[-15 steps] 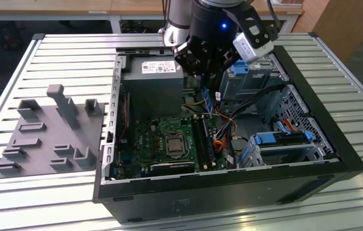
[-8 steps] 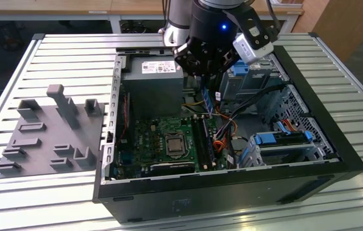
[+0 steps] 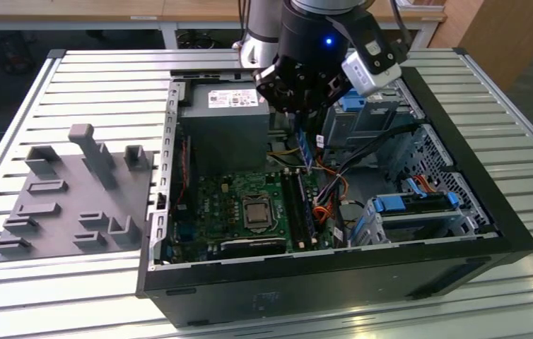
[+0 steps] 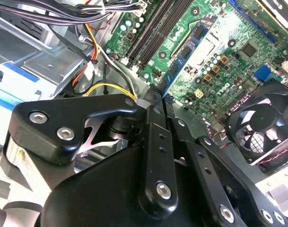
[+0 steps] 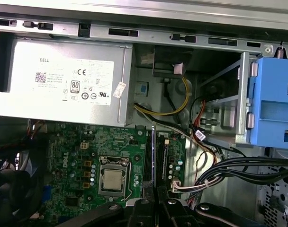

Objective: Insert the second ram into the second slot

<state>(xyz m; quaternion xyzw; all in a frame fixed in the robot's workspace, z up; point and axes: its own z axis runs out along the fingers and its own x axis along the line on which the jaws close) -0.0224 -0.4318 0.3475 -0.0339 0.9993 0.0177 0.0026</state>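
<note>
Ram [image 3: 309,141] hangs edge-down, clamped between the closed fingers of the gripper [image 3: 306,123], above the slots [image 3: 297,205] on the motherboard [image 3: 238,198] and not yet seated. Just beside it, toward the exterior view's left, sits the power supply [image 3: 224,120]. All of this lies inside the open case [image 3: 493,212], which rests on a slatted table [image 3: 88,78].

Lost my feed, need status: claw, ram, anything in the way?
Claw shut on ram. Ram edge-on above the slots, not seated. Cables close beside the slots.
</note>
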